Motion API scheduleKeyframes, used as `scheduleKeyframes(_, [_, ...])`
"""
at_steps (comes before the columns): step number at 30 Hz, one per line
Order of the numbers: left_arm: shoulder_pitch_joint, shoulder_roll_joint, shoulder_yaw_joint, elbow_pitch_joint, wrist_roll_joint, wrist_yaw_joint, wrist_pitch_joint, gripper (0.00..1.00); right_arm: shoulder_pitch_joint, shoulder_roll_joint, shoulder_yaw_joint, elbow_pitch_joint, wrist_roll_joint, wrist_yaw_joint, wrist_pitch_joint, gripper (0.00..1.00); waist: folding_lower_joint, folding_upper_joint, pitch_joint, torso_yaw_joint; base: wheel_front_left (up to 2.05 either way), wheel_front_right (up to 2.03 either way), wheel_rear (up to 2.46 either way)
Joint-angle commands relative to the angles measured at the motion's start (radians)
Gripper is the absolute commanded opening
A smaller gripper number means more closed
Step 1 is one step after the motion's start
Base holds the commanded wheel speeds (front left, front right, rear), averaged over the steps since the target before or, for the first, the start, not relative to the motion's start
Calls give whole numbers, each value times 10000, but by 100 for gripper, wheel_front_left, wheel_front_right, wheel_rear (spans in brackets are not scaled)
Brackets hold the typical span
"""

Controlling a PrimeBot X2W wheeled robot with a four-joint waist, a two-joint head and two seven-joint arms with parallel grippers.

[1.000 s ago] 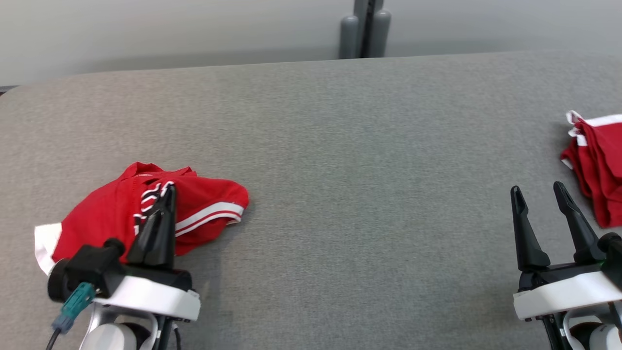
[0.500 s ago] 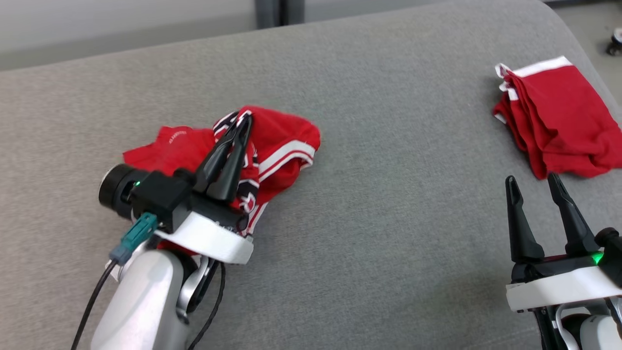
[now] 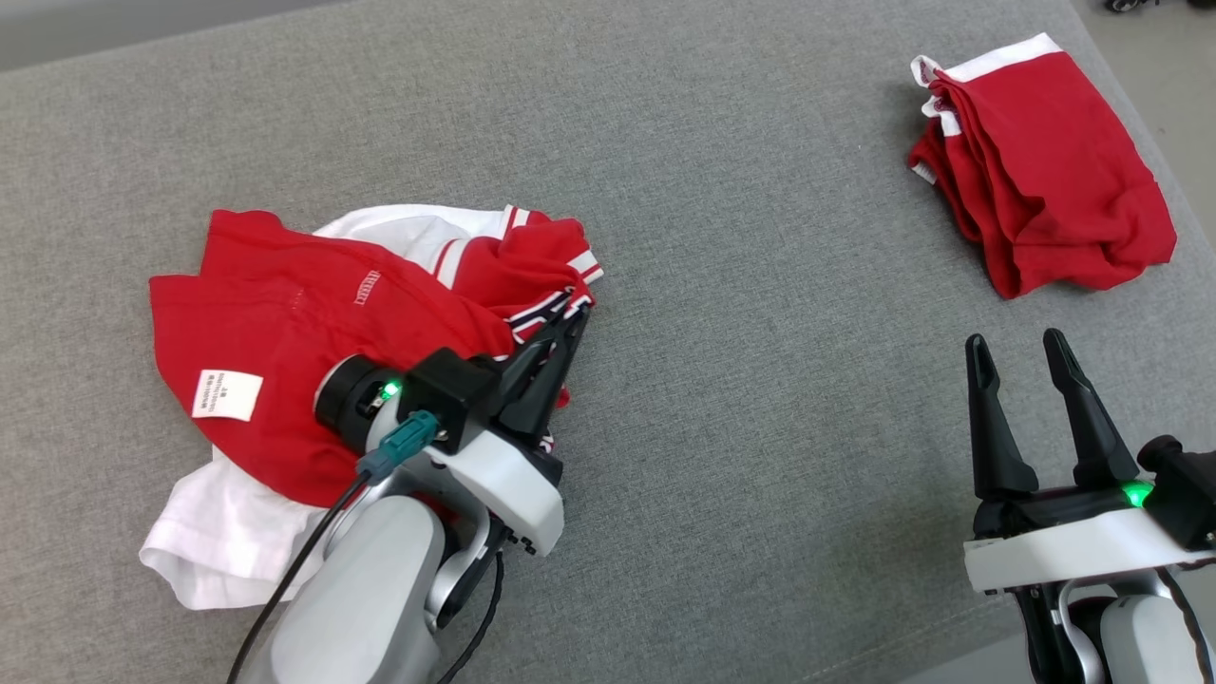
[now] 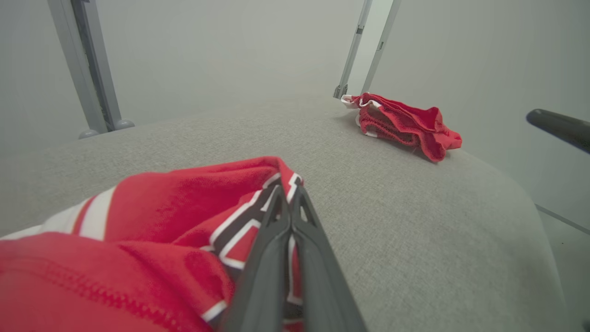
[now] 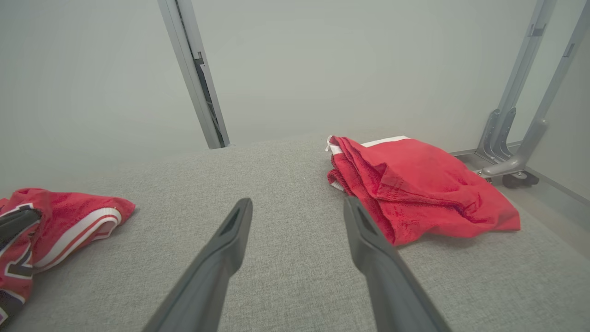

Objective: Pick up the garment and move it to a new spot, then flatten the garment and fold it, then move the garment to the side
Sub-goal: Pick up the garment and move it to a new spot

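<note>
At the left of the grey fabric-covered tabletop (image 3: pixel 760 285) lies the task's thing, a crumpled red-and-white sports shirt (image 3: pixel 285 313). It is bunched up, with a white label (image 3: pixel 226 394) showing and a white portion spilling toward the near edge. The robot's left hand (image 3: pixel 574 323) is clenched on the shirt's black-and-white striped trim at its right end, both dark fingers pressed together on the cloth.

The grip looks thin, taking the trim alone, so a quick pull could let the fabric slip free. Most of the shirt rests on the tabletop, so dragging it may bunch or twist the layers and make flattening harder. In the head view the left forearm crosses part of the shirt and might snag it.

The middle of the tabletop is bare and offers the widest room for spreading. Further right, near the front edge, the right hand (image 3: pixel 1015 340) hovers released, fingers apart, holding nothing. At the far right a folded white-trimmed red cloth pile (image 3: pixel 1045 180) sits close to the rounded right edge. A shirt carried too far that way could overlap it or hang over.
</note>
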Motion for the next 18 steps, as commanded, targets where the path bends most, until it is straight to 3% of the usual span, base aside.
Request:
scheduleKeyframes(1, [-325,27,-102,104,-77,-70,-78,0,-164,-31,17,20,63,-2,-103,100,0,0,-20,5,0,0,0])
scheduleKeyframes(3, [-400,-11,-376,358,-187,-70,-153,0,-162,-32,9,150,66,-2,-146,100,0,0,-82,38,0,0,0])
scheduleKeyframes(4, [-419,-22,-470,474,-242,-72,-180,6,-186,-29,10,196,64,-2,-162,100,0,0,-130,58,0,0,0])
scheduleKeyframes(5, [-447,-28,-493,567,-244,-71,-223,31,-199,-32,-5,227,50,-2,-171,100,0,0,-187,85,0,0,0])
scheduleKeyframes(6, [-498,-36,-495,621,-257,-48,-290,100,-202,-31,-13,257,16,-2,-169,100,0,0,-252,115,0,0,0])
scheduleKeyframes(12, [-340,-42,-427,613,-339,157,-666,100,-72,-31,-107,333,-157,-2,-67,100,0,0,-750,418,0,0,0])
scheduleKeyframes(18, [167,460,525,197,-650,934,-998,100,139,-37,-281,159,-390,-2,224,100,0,0,-1298,938,0,0,0])
